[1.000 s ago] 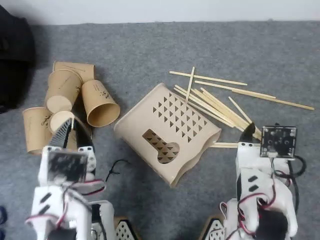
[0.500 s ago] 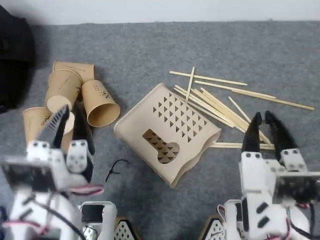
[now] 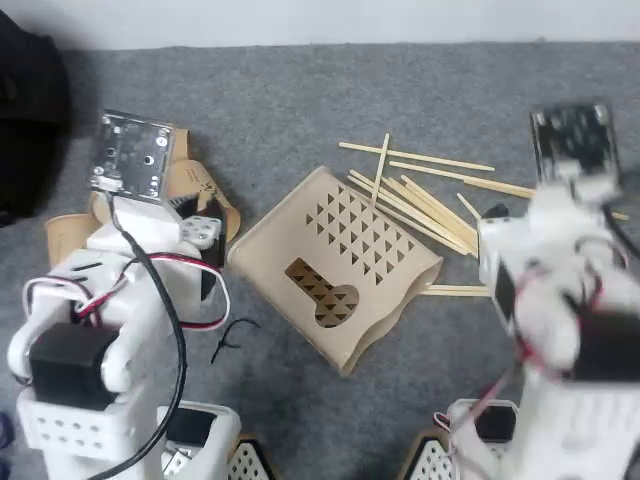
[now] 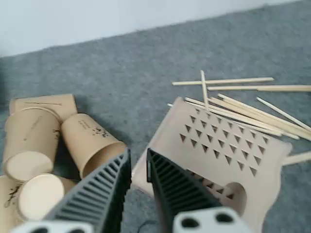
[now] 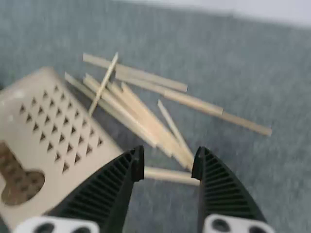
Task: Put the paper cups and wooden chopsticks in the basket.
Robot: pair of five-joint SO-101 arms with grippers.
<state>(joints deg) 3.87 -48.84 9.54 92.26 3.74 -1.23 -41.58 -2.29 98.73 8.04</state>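
The left pincer (image 4: 138, 167), jaws barely parted and empty, hovered with the paper cups (image 4: 90, 143) just ahead; they looked light and crushable, best pinched at a rim. The right pincer (image 5: 167, 162), about half open, faced the thin, stiff wooden chopsticks (image 5: 146, 114) beside the basket (image 4: 228, 150).

Grey, short-piled carpet (image 3: 300, 90) covers the whole work surface. A plain pale wall (image 3: 350, 20) runs along its far edge. A bulky black object of soft-looking material (image 3: 25, 110) sits at the far left, where carpet meets wall; what it is cannot be told. A thin, curled black wire (image 3: 232, 335) lies loose on the carpet, left of centre.
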